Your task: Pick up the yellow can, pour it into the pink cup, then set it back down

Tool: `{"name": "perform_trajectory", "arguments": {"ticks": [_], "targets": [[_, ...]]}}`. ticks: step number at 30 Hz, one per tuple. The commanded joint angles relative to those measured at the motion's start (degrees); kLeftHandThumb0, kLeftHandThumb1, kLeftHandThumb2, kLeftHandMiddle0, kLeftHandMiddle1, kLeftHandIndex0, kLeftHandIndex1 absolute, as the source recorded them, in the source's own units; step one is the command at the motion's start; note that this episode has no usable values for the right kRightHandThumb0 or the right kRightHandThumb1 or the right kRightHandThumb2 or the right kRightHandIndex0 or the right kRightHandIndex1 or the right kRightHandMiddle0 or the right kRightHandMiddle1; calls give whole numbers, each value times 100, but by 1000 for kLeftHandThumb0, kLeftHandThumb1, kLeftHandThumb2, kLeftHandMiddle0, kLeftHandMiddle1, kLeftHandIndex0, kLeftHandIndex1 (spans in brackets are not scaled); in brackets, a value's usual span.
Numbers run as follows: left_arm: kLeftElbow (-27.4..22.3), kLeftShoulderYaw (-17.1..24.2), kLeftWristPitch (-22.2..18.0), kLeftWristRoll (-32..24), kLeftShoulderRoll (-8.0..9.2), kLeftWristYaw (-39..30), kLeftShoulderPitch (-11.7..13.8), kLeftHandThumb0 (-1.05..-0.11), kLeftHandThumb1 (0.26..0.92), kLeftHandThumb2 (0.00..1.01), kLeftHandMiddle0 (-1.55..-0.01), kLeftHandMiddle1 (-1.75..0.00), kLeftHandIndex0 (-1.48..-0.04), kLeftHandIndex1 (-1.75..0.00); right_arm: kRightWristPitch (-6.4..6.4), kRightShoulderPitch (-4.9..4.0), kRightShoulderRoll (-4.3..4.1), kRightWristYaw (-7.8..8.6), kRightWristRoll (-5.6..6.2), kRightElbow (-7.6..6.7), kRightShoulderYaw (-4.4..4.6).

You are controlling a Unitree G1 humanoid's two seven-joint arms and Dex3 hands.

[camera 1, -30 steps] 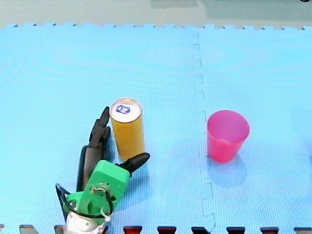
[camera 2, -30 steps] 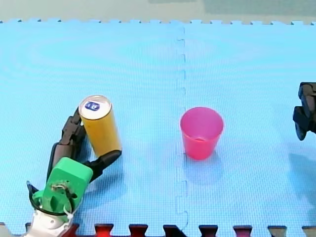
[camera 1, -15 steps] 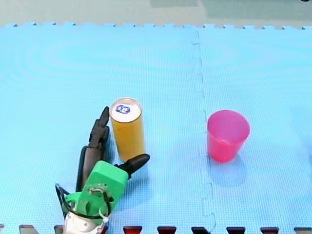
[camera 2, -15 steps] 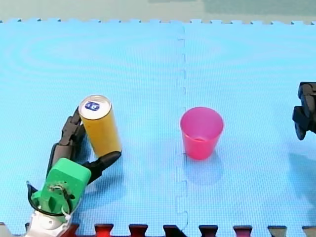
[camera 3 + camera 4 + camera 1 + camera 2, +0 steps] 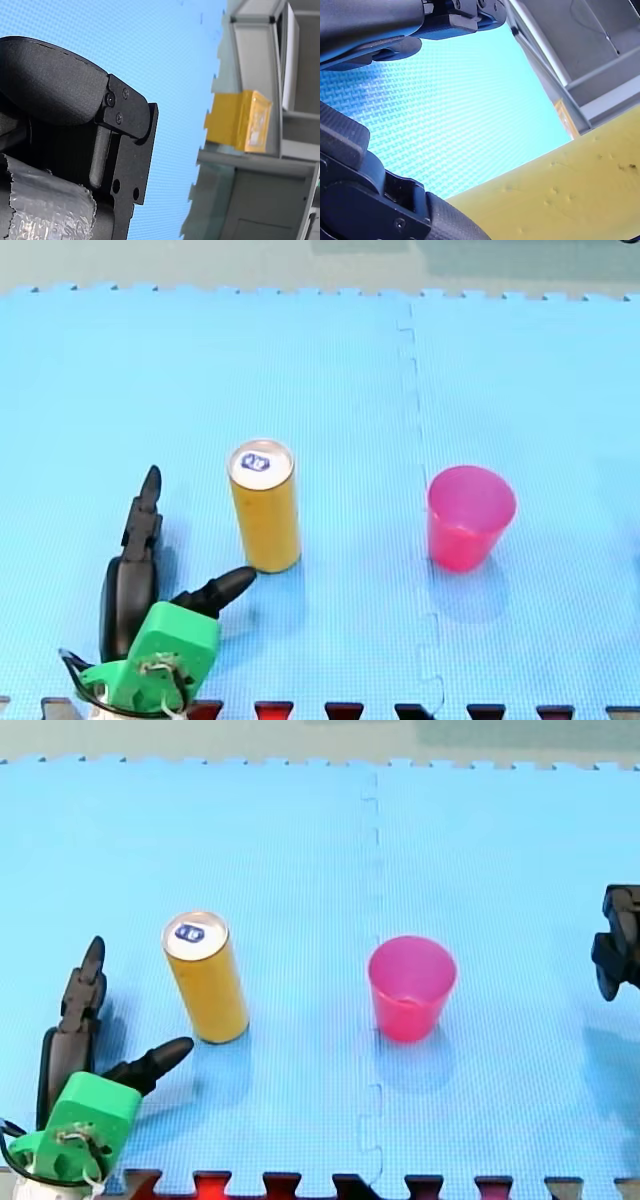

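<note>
No text is showing legibly: the yellow can is bearing an unreadable blue mark on top, and the yellow box is carrying an unreadable pale label.

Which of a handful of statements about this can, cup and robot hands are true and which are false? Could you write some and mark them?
1. The yellow can stands upright on the blue mat. True.
2. The left hand grips the can. False: it holds nothing and is beside the can, on the robot's left of it.
3. The pink cup lies on its side. False: it stands upright, mouth up.
4. The can and the cup touch. False: bare mat lies between them, with the cup on the robot's right of the can.
5. The right hand is at the right edge of the second head view, apart from the cup. True.
</note>
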Motion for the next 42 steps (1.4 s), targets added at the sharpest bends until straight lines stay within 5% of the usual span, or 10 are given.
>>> {"name": "perform_trajectory", "arguments": {"ticks": [1, 14, 20, 24, 30, 36, 42], "targets": [[-8, 15, -69, -50, 24, -68, 13, -1046, 720, 3, -232, -9, -193, -16, 10, -33, -15, -25, -37, -13, 36], [-77, 52, -387, -218, 128, -538, -3, -991, 685, 0, -229, -2, -191, -1, 36, -51, -2, -81, -93, 6, 70], [-208, 386, -681, -1024, 63, -1865, -6, -1038, 727, 15, -226, 0, -189, 0, 41, -49, -2, -91, -98, 10, 65], [-618, 697, -547, -1926, 30, -3030, 72, -1048, 784, 33, -236, -5, -197, -4, 51, -45, -1, -90, -84, 9, 45], [-1574, 1010, -510, -2832, 74, -3593, 234, -1048, 862, 42, -276, -19, -247, -22, 40, -29, 0, -89, -85, 16, 38], [-2196, 1097, -419, -3184, 67, -3889, 325, -1048, 885, 37, -287, -20, -265, -22, 39, -31, 8, -111, -97, 29, 39], [-2634, 1158, -269, -2950, 70, -3689, 402, -1048, 913, 35, -297, -20, -279, -19, 18, -30, 9, -129, -115, 35, 49]]}}
